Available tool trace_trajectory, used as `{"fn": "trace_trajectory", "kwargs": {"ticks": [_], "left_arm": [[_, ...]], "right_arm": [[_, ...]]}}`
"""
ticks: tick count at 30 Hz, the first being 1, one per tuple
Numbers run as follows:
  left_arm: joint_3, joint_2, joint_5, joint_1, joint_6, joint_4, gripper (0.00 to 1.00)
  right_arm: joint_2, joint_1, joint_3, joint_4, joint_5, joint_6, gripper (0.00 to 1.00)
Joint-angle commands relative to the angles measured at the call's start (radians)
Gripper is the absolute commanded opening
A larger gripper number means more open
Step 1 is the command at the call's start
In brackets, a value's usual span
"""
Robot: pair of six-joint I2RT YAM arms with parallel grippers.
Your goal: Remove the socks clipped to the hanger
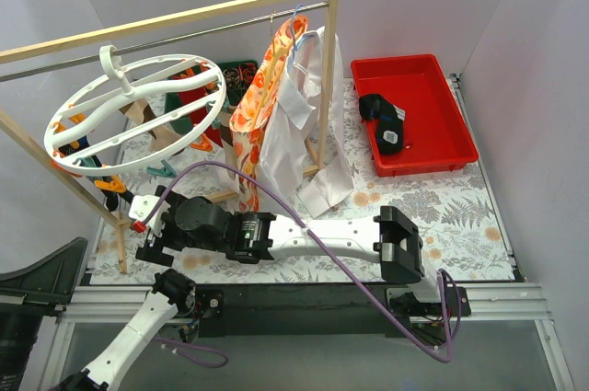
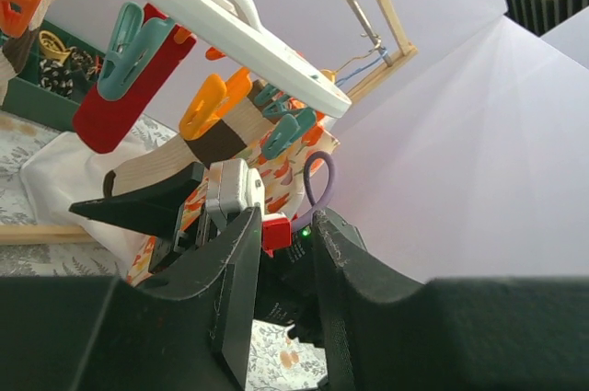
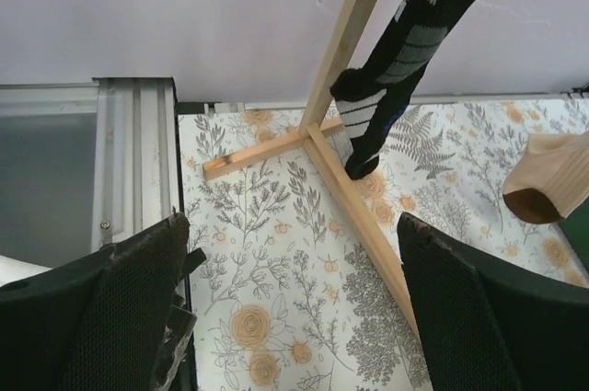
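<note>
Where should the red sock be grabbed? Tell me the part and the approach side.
Grip the red sock at its free lower end, coming from below: the teal clip pinches its top to the hanger, and the rest hangs loose.

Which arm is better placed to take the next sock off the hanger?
Probably right: the right claw is open below the hanger, with the black sock hanging ahead. The left claw sits higher, with the right arm in its way.
</note>
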Motion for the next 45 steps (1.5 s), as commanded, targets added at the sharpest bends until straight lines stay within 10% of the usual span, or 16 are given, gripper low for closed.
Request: {"fn": "trace_trajectory", "kwargs": {"ticks": [1, 8, 13, 28, 45], "left_arm": [[-0.039, 0.013, -0.052, -0.003, 0.001, -0.029, 0.27], [-0.167, 0.021, -0.090, -0.003, 0.088, 0.172, 0.31], [-0.306, 0.010, -0.119, -0.003, 0.177, 0.350, 0.51], [-0.427, 0.032, -0.222, -0.003, 0.260, 0.496, 0.57], [-0.454, 0.084, 0.058, -0.003, 0.207, 0.595, 0.06]], "right_arm": [[-0.004, 0.005, 0.043, 0.035, 0.028, 0.044, 0.98], [-0.151, 0.009, -0.170, 0.078, -0.043, 0.077, 0.95], [-0.274, 0.032, -0.317, 0.102, -0.156, 0.052, 0.93], [-0.546, 0.085, -0.552, 0.181, -0.299, 0.035, 0.93], [-0.661, 0.085, -0.666, 0.182, -0.199, 0.066, 0.94]]}}
